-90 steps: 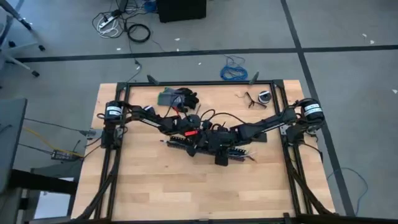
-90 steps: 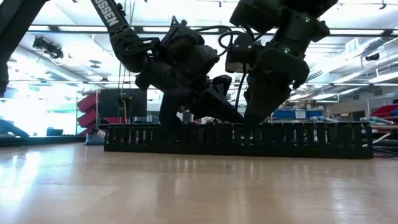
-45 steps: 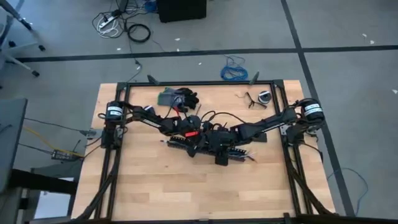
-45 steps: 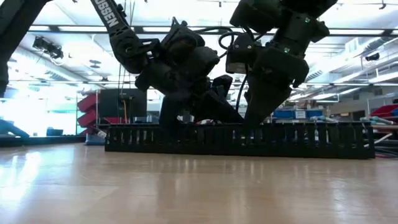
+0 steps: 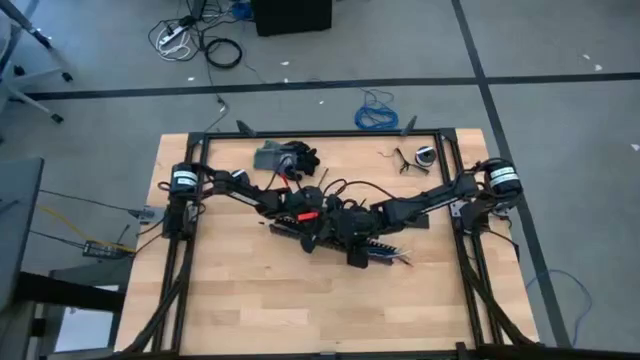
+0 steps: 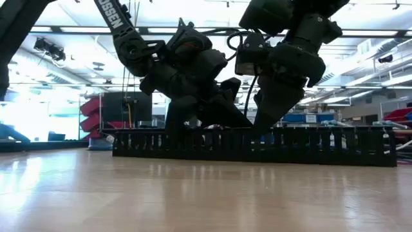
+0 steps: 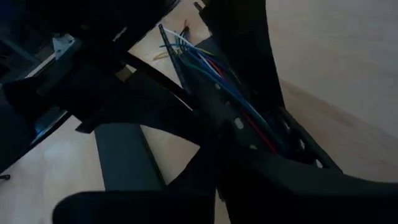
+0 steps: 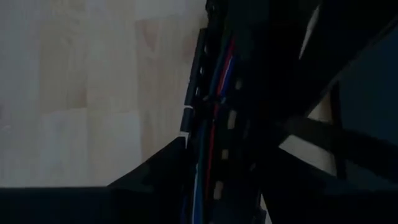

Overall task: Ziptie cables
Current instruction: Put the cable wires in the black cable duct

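Reaching in from the left, our left gripper (image 5: 303, 214) hangs low over the long black slotted plastic cable duct (image 6: 254, 144) on the pale wooden table (image 5: 230, 290); we cannot tell how its jaws stand. Directly below both jaws, the thin blue, red, green and white cables (image 7: 211, 78) lie lengthwise inside that duct. Just beside it, our right gripper (image 5: 345, 232) presses at the duct, its jaws likewise hidden from us.
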{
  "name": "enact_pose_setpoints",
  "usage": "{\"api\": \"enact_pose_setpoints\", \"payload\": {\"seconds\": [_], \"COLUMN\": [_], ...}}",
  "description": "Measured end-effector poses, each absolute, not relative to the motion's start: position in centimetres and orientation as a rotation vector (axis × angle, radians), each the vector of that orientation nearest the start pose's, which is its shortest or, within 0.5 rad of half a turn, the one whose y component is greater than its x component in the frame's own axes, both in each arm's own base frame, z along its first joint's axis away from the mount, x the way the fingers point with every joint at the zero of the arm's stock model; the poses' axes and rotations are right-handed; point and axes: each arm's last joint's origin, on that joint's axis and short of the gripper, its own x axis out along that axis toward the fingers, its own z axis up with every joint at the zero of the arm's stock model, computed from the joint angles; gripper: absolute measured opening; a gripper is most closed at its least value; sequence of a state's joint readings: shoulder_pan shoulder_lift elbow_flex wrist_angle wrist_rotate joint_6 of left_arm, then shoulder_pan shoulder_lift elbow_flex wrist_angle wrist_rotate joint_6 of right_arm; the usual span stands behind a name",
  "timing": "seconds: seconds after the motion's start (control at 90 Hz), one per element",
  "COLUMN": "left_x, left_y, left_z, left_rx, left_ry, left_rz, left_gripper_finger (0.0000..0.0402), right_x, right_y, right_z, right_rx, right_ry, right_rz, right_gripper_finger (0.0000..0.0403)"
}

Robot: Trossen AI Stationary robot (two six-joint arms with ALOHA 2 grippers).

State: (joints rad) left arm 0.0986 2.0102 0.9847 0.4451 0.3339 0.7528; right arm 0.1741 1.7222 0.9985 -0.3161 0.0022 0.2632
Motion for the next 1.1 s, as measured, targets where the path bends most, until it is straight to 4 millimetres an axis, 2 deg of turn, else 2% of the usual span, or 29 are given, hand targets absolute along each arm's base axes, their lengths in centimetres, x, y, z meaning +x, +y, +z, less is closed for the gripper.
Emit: {"api": "enact_pose_setpoints", "payload": {"seconds": [0.667,0.856,1.1], "left_x": [39.2,39.4,39.5], "left_y": [2.9,3.0,3.0], "left_z": [11.5,11.8,11.9], "left_rx": [0.65,0.658,0.663], "left_ry": [0.401,0.388,0.412], "left_rz": [-0.406,-0.395,-0.392], "left_gripper_finger": [0.0,0.0,0.0], "right_x": [33.0,33.0,33.5], "right_y": [5.8,5.7,5.2], "right_z": [16.5,16.6,18.1], "right_rx": [0.151,0.152,0.105], "right_ry": [1.016,1.016,1.06], "right_rz": [0.052,0.052,0.033], "right_gripper_finger": [0.0178,0.0191,0.0222]}}
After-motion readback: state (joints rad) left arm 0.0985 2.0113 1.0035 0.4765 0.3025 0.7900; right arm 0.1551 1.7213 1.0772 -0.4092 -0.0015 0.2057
